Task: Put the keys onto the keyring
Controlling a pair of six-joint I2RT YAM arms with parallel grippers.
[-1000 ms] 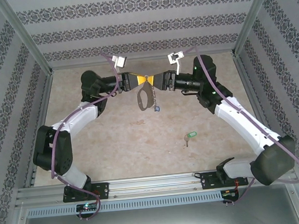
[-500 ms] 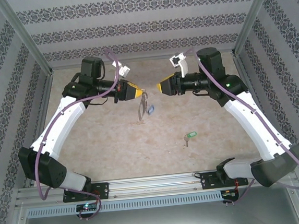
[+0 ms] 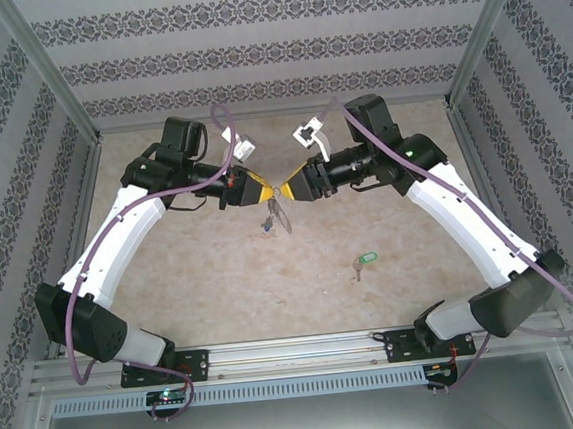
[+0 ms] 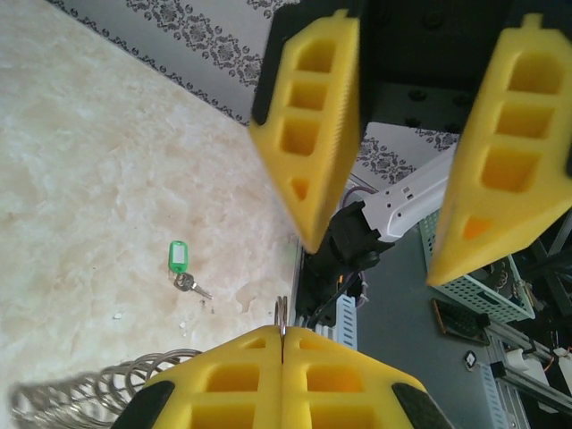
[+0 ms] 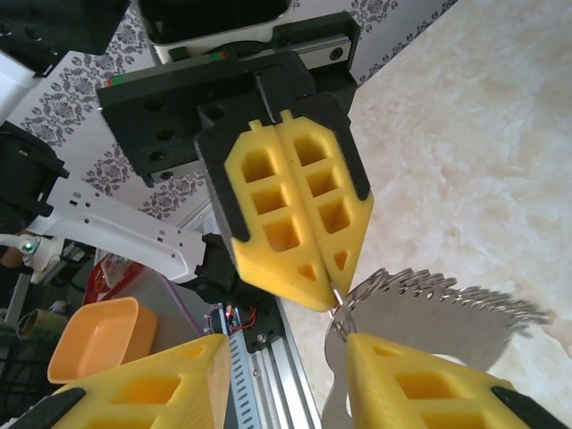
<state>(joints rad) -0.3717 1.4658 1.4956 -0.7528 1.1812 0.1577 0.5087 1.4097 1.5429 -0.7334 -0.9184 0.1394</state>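
Observation:
The keyring (image 3: 279, 215), a grey metal loop with a row of small pieces, hangs above the table from my left gripper (image 3: 262, 191). That gripper (image 4: 281, 332) is shut on the loop's thin upper edge (image 4: 281, 313). My right gripper (image 3: 286, 188) faces it tip to tip and stands open (image 5: 284, 347). The keyring's flat grey body (image 5: 420, 326) shows just past its right finger (image 5: 429, 384), and I cannot tell whether they touch. The key with the green tag (image 3: 363, 262) lies flat on the table, apart from both grippers, also seen as the key (image 4: 180, 261) below.
The marble-patterned table (image 3: 201, 272) is walled on three sides by patterned panels. Beyond the near rail, off the table, sit an orange bowl (image 5: 94, 335) and a pale green crate (image 4: 487, 290).
Half a second ago the two grippers stood apart with the keyring hanging from the left one. The right gripper has since moved left until the tips nearly meet; the left gripper has dropped slightly.

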